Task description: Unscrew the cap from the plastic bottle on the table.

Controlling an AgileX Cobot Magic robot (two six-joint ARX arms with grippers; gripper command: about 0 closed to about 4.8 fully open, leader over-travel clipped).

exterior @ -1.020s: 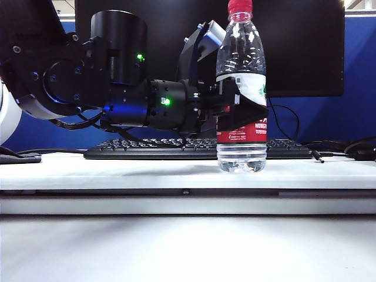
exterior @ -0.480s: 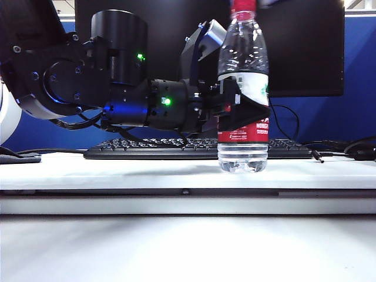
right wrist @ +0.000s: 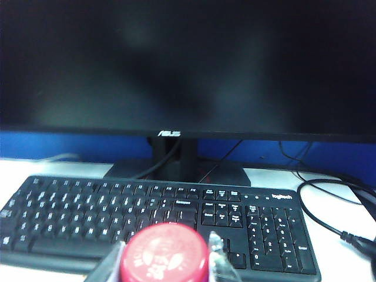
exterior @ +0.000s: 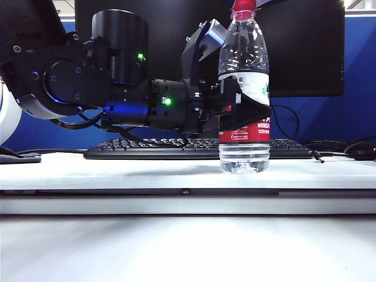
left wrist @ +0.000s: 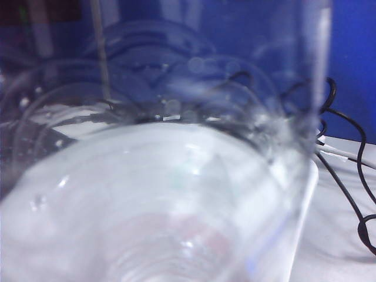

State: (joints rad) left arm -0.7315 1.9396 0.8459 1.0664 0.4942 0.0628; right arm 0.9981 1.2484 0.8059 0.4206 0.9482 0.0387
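1. Exterior: bottle [exterior: 244,94] upright on tabletop [exterior: 117,170], right of centre; left gripper [exterior: 244,108] jaws clamped on its label; cap [exterior: 244,6] at top edge.
2. Left wrist: bottle [left wrist: 153,194] fills frame.
3. Right wrist: right gripper [right wrist: 164,258] clear fingers [right wrist: 216,258] flanking cap [right wrist: 164,254], bottom centre; contact unclear; keyboard [right wrist: 88,205] behind.

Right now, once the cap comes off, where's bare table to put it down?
The shelf strip of the table in front of the keyboard is bare, left of the plastic bottle. So is the lower table. It is crowded at the bottle: left hand clamps its label, right hand flanks the cap.
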